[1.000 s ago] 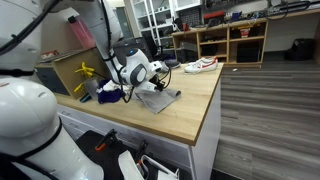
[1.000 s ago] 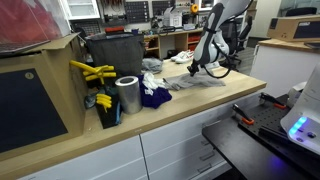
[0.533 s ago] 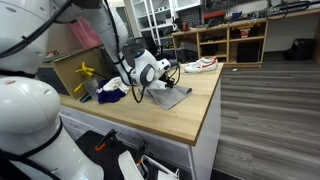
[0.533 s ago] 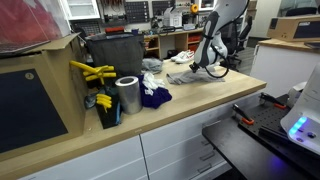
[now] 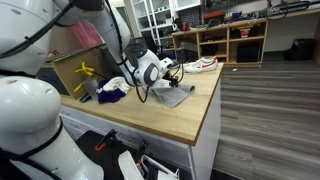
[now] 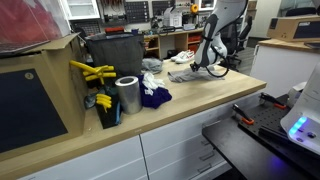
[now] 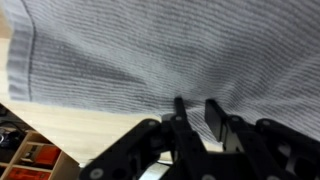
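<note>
A grey, finely striped cloth (image 7: pixel 160 50) lies spread on the light wooden tabletop (image 7: pixel 70 128) and fills most of the wrist view. My gripper (image 7: pixel 196 104) hovers just over the cloth's far edge, its two dark fingers (image 7: pixel 214 118) a narrow gap apart, with cloth showing through the gap. Nothing looks pinched between them. In both exterior views the gripper (image 5: pixel 166 76) (image 6: pixel 203 67) is tilted down onto the cloth (image 5: pixel 174 95) (image 6: pixel 188 76) near the far end of the bench.
A white and red shoe (image 5: pixel 201 65) lies beyond the cloth. A blue cloth (image 6: pixel 153 97), a metal cylinder (image 6: pixel 127 95), yellow tools (image 6: pixel 92 72), a dark bin (image 6: pixel 113 55) and a cardboard box (image 5: pixel 65 70) crowd the other end. The table's edge (image 5: pixel 208 115) drops off beside the cloth.
The arm has shifted along the bench toward the shoe, dragging the grey cloth with it. The fingers, shut before, now stand slightly apart.
</note>
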Controlling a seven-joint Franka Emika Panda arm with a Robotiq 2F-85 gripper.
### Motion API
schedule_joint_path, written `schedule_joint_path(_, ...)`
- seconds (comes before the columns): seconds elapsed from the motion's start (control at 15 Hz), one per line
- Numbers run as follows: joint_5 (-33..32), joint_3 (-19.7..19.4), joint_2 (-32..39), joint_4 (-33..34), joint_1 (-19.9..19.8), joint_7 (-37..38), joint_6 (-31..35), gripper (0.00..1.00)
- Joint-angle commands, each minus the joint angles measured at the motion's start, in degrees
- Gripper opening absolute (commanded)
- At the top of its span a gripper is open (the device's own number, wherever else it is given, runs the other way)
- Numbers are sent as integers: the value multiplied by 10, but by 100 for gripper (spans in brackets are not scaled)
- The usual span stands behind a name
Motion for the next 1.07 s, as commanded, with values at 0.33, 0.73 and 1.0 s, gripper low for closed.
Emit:
schedule_joint_path(0.33,-85,59,-121,-107,-5,-19,-95,99)
schedule_joint_path(0.73,-118,58,-155,-147,-10,-34,-120,72)
schedule_joint_path(1.0,-138,55,-155,-158,-23,-45,-101,40)
